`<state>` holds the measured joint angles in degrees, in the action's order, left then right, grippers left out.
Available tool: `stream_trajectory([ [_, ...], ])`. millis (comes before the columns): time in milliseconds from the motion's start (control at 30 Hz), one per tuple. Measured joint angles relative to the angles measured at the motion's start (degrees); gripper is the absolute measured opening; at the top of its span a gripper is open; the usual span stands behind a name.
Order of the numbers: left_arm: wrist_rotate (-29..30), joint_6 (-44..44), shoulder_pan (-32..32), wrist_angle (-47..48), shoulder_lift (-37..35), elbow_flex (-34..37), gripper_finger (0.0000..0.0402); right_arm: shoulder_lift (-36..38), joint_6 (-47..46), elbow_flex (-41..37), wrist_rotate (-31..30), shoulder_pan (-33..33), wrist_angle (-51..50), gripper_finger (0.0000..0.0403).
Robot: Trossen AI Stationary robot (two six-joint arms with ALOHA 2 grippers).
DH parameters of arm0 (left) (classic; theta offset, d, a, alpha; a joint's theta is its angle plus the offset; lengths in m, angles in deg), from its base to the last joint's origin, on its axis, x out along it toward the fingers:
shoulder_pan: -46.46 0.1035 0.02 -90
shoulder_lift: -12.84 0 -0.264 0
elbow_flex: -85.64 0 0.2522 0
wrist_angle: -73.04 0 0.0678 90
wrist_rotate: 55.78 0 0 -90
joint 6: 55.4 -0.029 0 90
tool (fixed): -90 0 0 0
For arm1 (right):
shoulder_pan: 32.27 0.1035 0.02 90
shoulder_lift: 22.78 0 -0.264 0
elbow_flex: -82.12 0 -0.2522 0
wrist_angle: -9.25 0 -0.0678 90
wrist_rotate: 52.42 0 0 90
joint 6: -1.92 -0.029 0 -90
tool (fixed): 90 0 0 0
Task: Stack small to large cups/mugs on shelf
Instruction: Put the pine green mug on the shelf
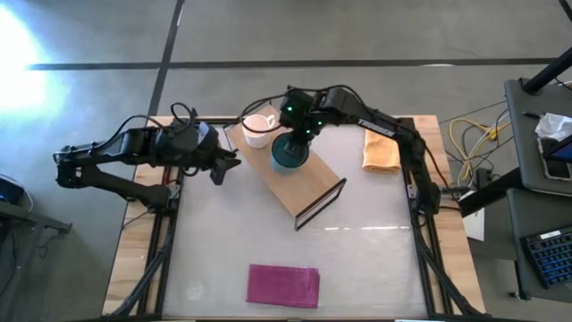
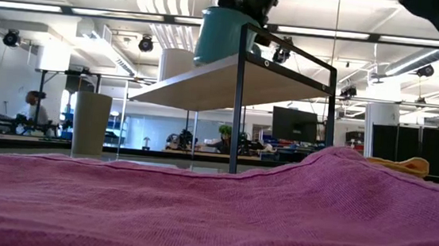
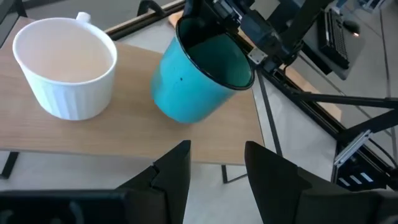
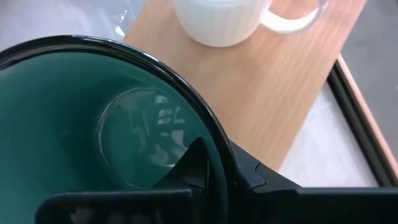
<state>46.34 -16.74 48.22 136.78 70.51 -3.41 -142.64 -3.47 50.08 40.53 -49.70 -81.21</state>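
The teal-green mug (image 1: 289, 154) is tilted over the light-wood shelf board (image 1: 304, 183). My right gripper (image 1: 299, 134) is shut on its rim. The white mug (image 1: 259, 130) stands upright on its base at the board's far left end, beside the teal mug (image 3: 199, 81). The olive-brown cup (image 2: 92, 124) stands upright on the table in the low view, left of the shelf. I cannot pick it out in the high view. My left gripper (image 3: 217, 168) is open and empty, just off the board's left side, facing both mugs. My right gripper pinches the teal mug's rim (image 4: 217, 146), with one finger (image 4: 189, 168) inside the mug and one outside. The fingers come from above and from the table's far right, slanting down. The mug hangs tilted, its mouth leaning toward the gripper. Its lower base edge (image 3: 180, 115) is at the board.
A magenta cloth (image 1: 283, 284) lies near the table's front edge and fills the low view's foreground (image 2: 212, 210). An orange cloth (image 1: 381, 152) lies at the far right. The shelf's black wire frame (image 1: 322, 204) rises at its right end. People show in the room behind.
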Motion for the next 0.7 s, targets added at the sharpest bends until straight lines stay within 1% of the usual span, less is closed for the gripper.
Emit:
stream_trajectory([
  [167, 0.28, 0.01, 0.00, 0.04, 0.00, 0.00, 0.0137, -1.41, -2.98, 0.14, -0.47, 0.04, 0.60, 0.0018],
  [300, 0.90, 0.04, 0.00, 0.05, 0.11, 0.02, 0.0137, -1.61, -5.48, 0.57, -1.71, -0.23, 3.16, 0.0018],
  [367, 1.64, 0.07, 0.00, 0.04, 0.21, 0.02, 0.0137, -1.71, -5.59, 0.58, -1.87, -0.35, 3.23, 0.0019],
  [700, 1.68, 0.23, 0.00, 0.09, 0.42, 0.04, 0.0137, -2.15, -5.13, 0.20, -1.39, -0.42, 3.61, 0.0034],
])
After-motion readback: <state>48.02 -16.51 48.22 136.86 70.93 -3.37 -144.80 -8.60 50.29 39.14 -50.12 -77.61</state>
